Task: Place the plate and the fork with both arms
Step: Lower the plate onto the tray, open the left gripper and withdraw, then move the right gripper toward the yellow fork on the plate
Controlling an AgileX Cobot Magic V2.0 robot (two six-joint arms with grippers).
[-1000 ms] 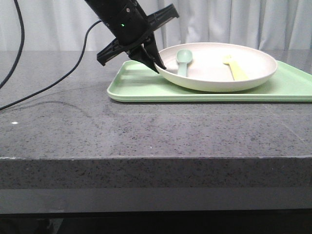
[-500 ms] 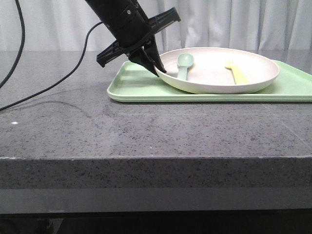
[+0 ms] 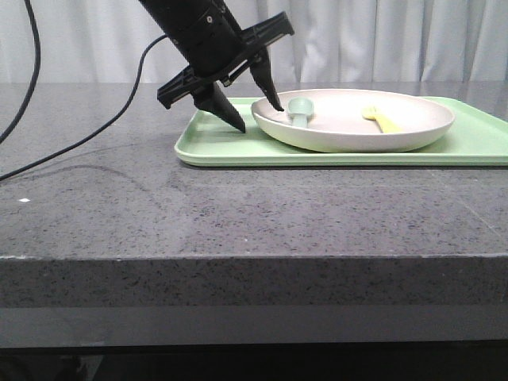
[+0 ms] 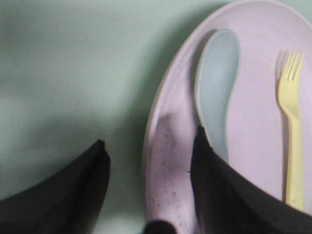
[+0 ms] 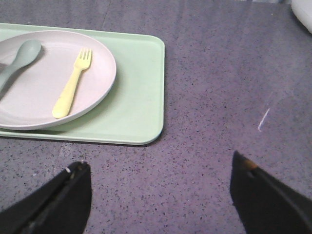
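The off-white plate lies flat on the light-green tray. The yellow fork and a pale blue-green spoon lie in it. My left gripper is open and straddles the plate's left rim, one finger inside the plate, one outside over the tray. The left wrist view shows the rim between the fingers, the spoon and the fork. My right gripper is open and empty over bare table, off the tray's corner, away from the plate and fork.
The tray spans the table's far right part. A black cable trails over the grey speckled table at the left. The table's front edge runs across the front view. The right arm does not show in the front view.
The left gripper held the plate's left rim with the plate tilted. The plate has come down flat on the tray and the gripper has opened off the rim.
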